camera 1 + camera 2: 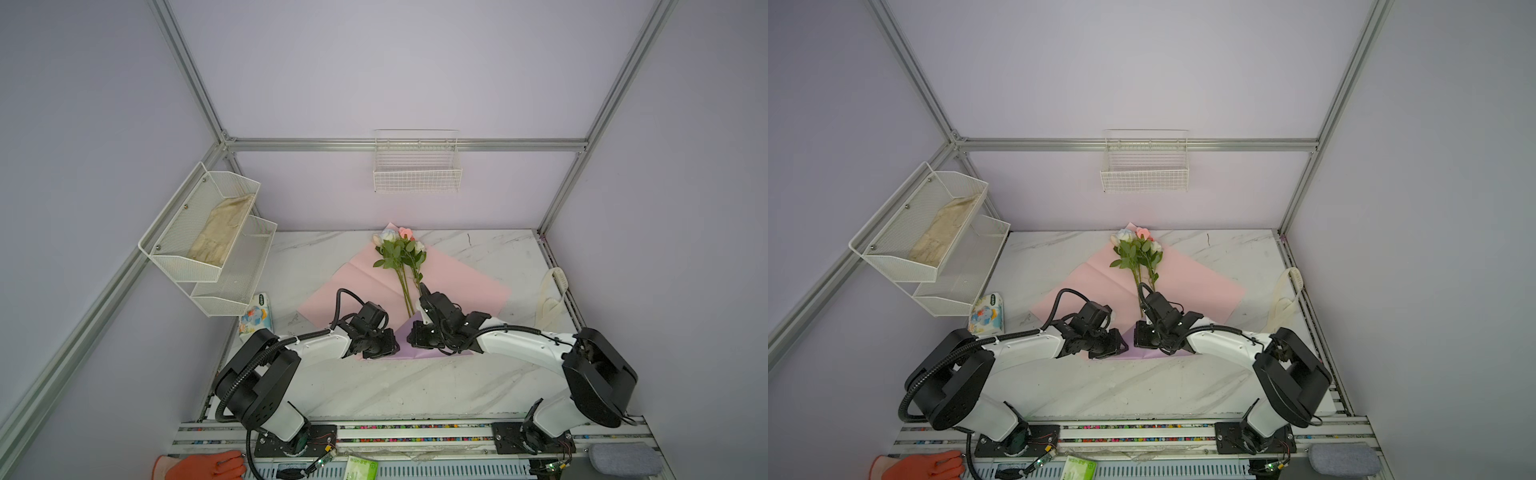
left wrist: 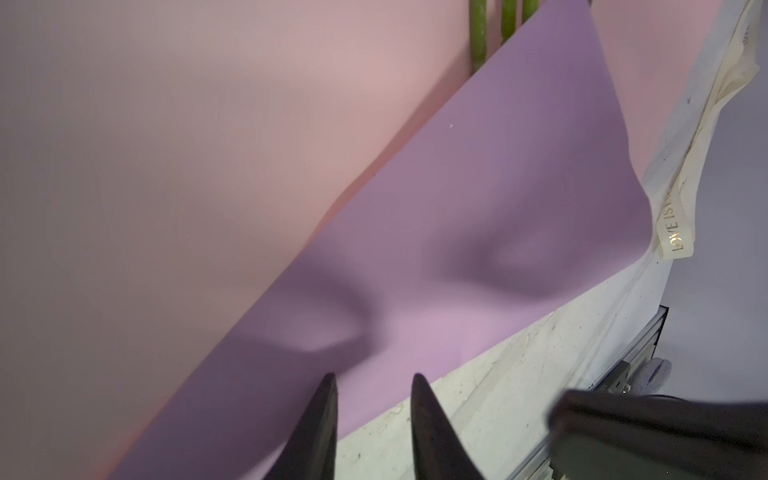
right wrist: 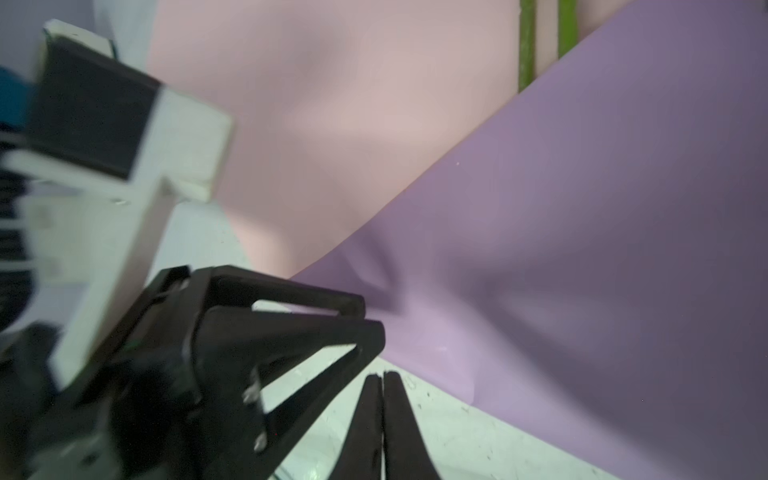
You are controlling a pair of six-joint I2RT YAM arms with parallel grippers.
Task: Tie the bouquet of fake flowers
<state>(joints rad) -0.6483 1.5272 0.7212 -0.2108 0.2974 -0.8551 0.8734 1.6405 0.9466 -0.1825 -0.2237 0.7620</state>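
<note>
The bouquet of fake flowers (image 1: pixel 401 253) (image 1: pixel 1138 253) lies on a pink paper sheet (image 1: pixel 361 286) at mid-table, heads toward the back wall. Its green stems (image 2: pixel 478 37) (image 3: pixel 527 50) run under the sheet's near corner, which is folded up with its lilac side (image 2: pixel 498 208) (image 3: pixel 582 249) showing. My left gripper (image 1: pixel 394 347) (image 1: pixel 1123 345) (image 2: pixel 374 378) is open, its tips at the lilac fold's near edge with nothing between them. My right gripper (image 1: pixel 409 340) (image 1: pixel 1137 338) (image 3: pixel 382 376) is shut on nothing, just off that edge over bare table, facing the left one.
A cream printed ribbon (image 1: pixel 552 299) (image 2: pixel 677 232) lies at the table's right edge. A white mesh shelf (image 1: pixel 208 232) holding a cloth hangs on the left wall, with a tissue pack (image 1: pixel 255 316) below it. A wire basket (image 1: pixel 417 174) hangs on the back wall. An orange glove (image 1: pixel 203 467) lies by the front rail.
</note>
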